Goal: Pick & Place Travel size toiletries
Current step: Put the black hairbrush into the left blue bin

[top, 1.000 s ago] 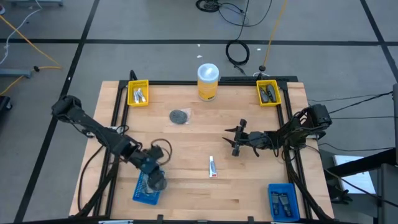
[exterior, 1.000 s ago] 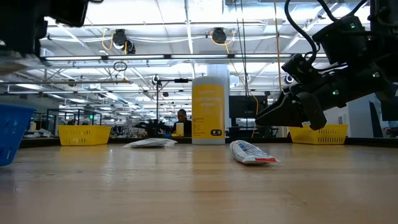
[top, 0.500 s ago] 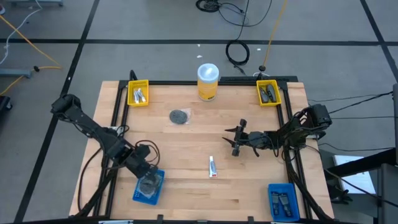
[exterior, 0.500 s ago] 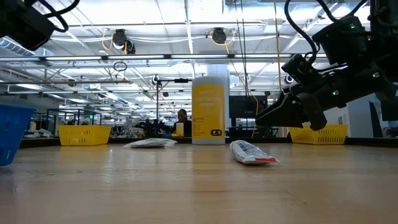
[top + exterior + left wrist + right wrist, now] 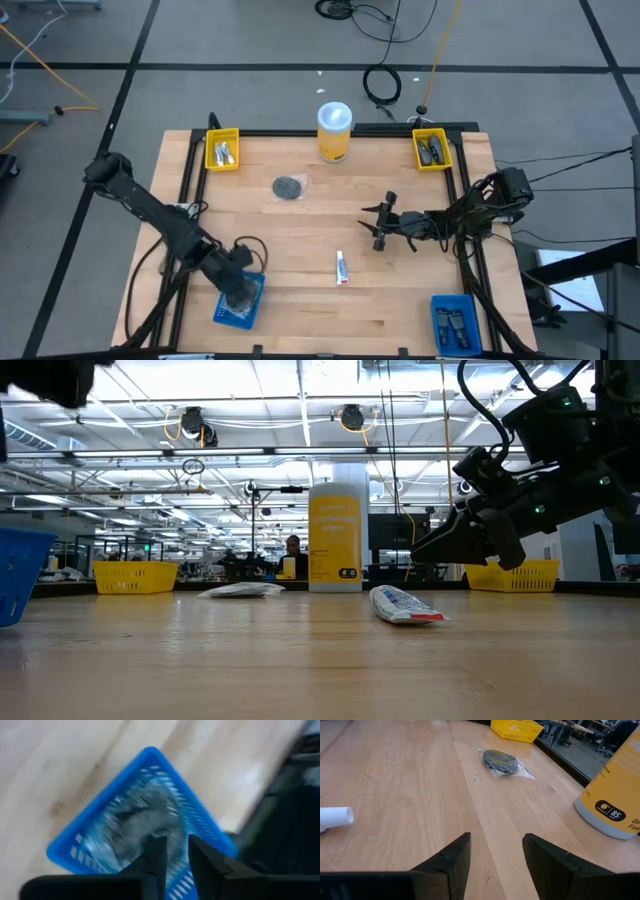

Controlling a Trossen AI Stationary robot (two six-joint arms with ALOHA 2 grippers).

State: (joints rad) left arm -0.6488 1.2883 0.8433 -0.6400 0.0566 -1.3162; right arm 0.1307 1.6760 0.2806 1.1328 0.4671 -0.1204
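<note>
Your left end effector (image 5: 240, 290) sits over the blue basket (image 5: 225, 312) at the desk's (image 5: 300, 240) seven o'clock corner; in the left wrist view its fingers (image 5: 155, 860) stand a little apart with a blurred clear-wrapped item (image 5: 145, 817) lying in the basket beyond them, and nothing shows between them, so it reads as released rather than grasping. Your right end effector (image 5: 381, 226) hovers at about three o'clock of the desk's centre, fingers (image 5: 451, 855) spread and empty.

Watch three things; first, the crinkly wrapper may cling to a finger, so a fast lift could drag the item back out over the basket's low wall. Second, the basket is light and sits near the desk's edge; a nudge from the left wrist on the way up could shove or tip it. Third, the white tube (image 5: 341, 267), lying near six o'clock of centre, is flat-ended and can pivot if a finger lands off its axis; the wrapped dark disc (image 5: 289, 186), near eleven o'clock of centre, lies flat and its film may slip out of a shallow pinch. The yellow canister (image 5: 334, 131) at twelve o'clock is tall; a wide sweep toward the disc could knock it.
</note>
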